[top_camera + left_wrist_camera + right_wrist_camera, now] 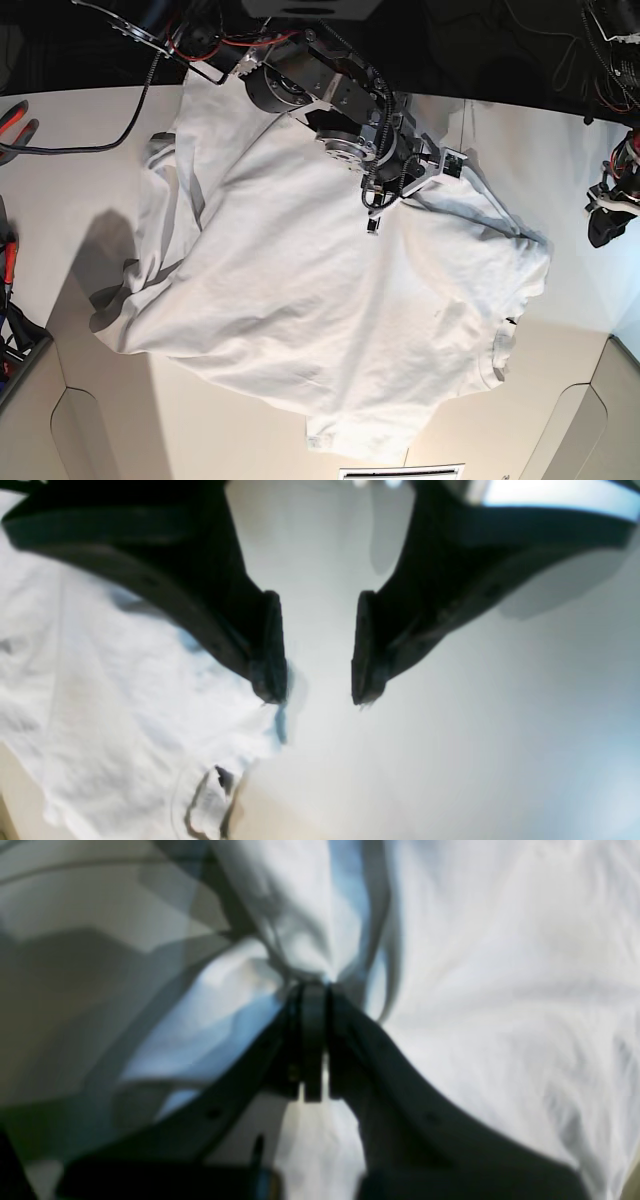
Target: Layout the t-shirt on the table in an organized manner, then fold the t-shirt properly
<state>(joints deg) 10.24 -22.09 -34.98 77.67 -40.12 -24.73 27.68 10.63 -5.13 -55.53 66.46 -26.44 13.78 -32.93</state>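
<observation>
Since the t-shirt [320, 310] is thin, limp white cotton, it will likely weigh next to nothing, sag from any single pinch and drag creases behind it rather than move as a sheet. It lies crumpled across the middle of the table [80, 160], bunched and shadowed toward nine o'clock in the base view, with the collar opening near the table's edge at about four o'clock and a hemmed corner reaching toward six. The right gripper [314, 990] has its jaws pressed together on a gathered fold of the fabric, which fans out from the fingertips in tight pleats; in the base view that arm sits over the shirt's upper edge at about twelve o'clock. The left gripper [319, 680] hangs with its jaws apart and nothing between them, above bare table just beside the shirt's edge, the collar showing at about seven o'clock in its wrist view. A good hold would probably be a hemmed edge or seam, such as a shoulder or bottom corner, where the doubled cloth gives the pads something firmer to bite. Two spread grips should pull it flat better than one. The cloth seems unlikely to tear, though a shallow pinch could slip free.
</observation>
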